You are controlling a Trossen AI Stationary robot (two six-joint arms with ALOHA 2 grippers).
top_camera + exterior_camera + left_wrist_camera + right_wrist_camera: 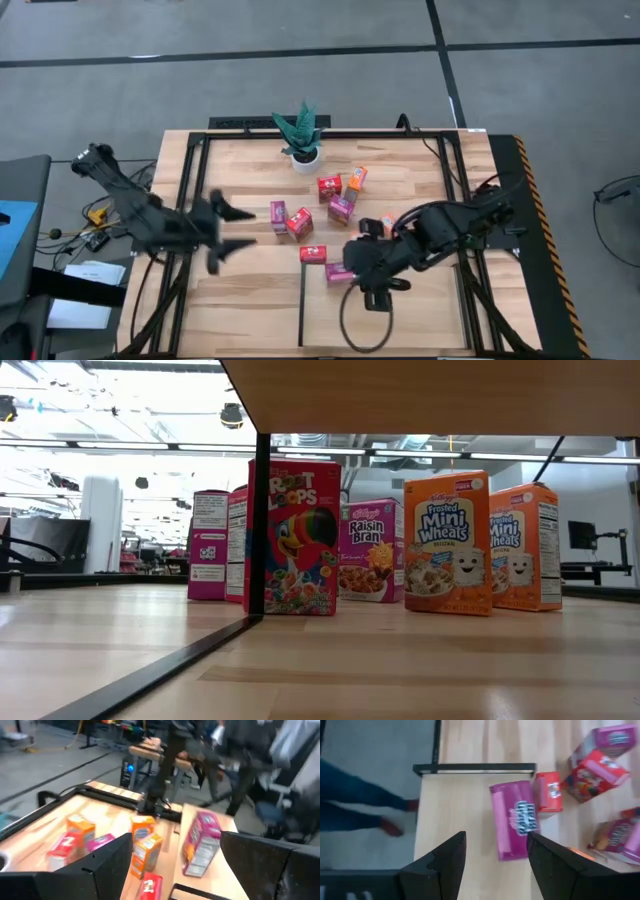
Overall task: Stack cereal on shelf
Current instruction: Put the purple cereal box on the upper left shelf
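Over the shelf: the right gripper [495, 852] hovers above the light wood shelf [460, 820], fingers spread apart, nothing between them.
Just ahead of the right gripper: a magenta box [514, 819] stands upright on the shelf, beyond the fingertips and slightly off the centre of the gap.
Touching that box, on its far side from the gripper: a red box [549, 791], at the shelf's black edge.
Further out from the right gripper: a red Froot Loops box [597, 774] with a purple box [610, 740] behind it, and one more magenta box [620, 837] to the side, all loose on the tabletop [250, 280].
Left gripper: the left gripper [228, 228] hangs over the tabletop's left part, fingers wide apart and empty, the nearest cereal [279, 214] just beyond its tips.
Plant: the potted plant [302, 135] stands well away from both grippers, at the table's far edge.
Stage (judged): the magenta box is down on the shelf; most cereal waits outside it.
Risk, crowding: the red box touches the magenta one, so a finger coming down between them could shove either off line.
Risk, toppling: the upright boxes look light and narrow; a brushing finger could tip them into neighbours.
Risk, offset: closing off-centre on the upright box could twist it.
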